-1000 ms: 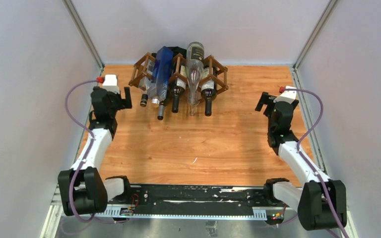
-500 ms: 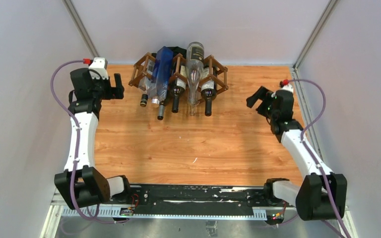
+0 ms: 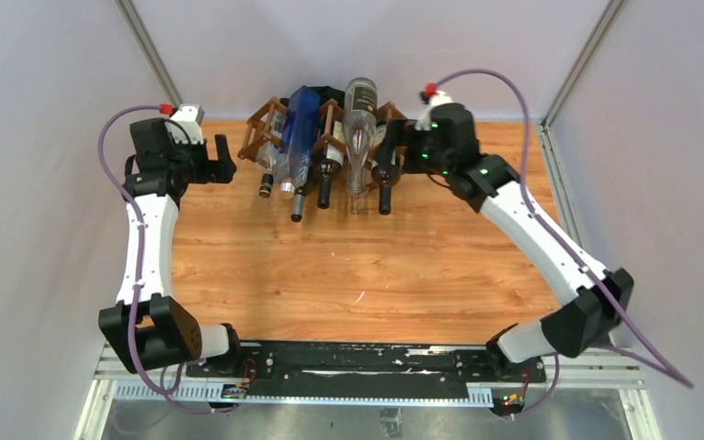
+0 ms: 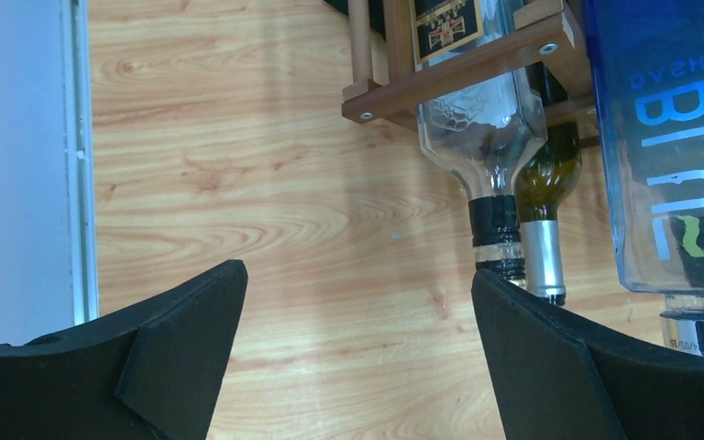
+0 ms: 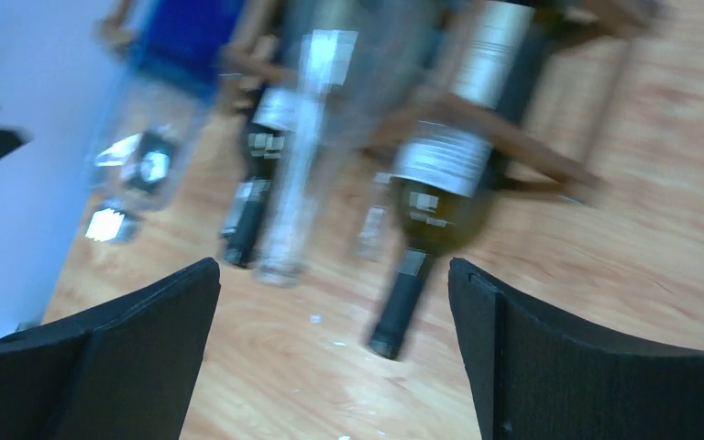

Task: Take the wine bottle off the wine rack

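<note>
On the counter (image 3: 348, 266), the wine rack (image 3: 258, 128) still holds every bottle; nothing is out yet. The right gripper (image 5: 332, 302), jaws apart, hovers near the rack's right-end dark wine bottle (image 5: 440, 183), ungrasped. The left gripper (image 4: 357, 293) waits beside the rack, jaws apart.

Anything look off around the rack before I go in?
Nothing spilled or broken that I can see. The blue bottle lies slightly slanted on top of the wine rack. A small white fleck lies on the table. The right wrist view is blurred.
</note>
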Tool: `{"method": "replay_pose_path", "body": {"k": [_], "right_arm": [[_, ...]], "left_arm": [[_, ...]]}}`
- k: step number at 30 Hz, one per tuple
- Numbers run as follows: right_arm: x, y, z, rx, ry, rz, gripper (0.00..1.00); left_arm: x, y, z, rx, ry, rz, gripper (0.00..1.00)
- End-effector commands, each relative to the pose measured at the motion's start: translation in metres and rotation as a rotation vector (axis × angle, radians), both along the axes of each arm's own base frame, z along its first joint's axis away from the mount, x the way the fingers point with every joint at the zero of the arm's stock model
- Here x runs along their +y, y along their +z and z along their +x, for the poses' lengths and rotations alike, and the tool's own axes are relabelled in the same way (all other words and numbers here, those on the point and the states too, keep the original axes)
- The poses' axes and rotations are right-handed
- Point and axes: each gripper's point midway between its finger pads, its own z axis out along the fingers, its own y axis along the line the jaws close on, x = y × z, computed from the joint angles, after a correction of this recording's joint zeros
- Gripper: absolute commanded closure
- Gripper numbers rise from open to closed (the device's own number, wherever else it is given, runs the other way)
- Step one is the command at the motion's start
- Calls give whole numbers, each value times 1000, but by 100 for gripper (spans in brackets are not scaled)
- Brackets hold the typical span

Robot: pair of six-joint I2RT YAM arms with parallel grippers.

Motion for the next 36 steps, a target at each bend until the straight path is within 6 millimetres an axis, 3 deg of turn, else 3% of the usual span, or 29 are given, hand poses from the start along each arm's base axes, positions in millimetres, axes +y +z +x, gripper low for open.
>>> {"method": "replay_pose_path", "body": {"k": [1,6,9,12,22,28,36], "right_arm": [[64,3,-25,57,140,-122,1],[148,13,-29,74,285,-132,0],[185,4,-30,112,346,-147,0],[208,-8,-24,147,367,-131,0],[240,-44,8,193,300,-67,0],[259,-54,22,212,289,31,1],[264,-64,45,224,210,104,0]], "left_arm": [[-2,-3,-2,37,-32,-4,0],[-1,-12,-2,66,-32,0,0],[-3,-13,-3,64,-41,-4,0],[-4,-11,-4,55,-50,-5,0],[-10,-17,-6,63,-83,-17,0],[-11,-23,-8,70,-100,-11,0],[-14,-27,-10,76,-119,-15,0]]}}
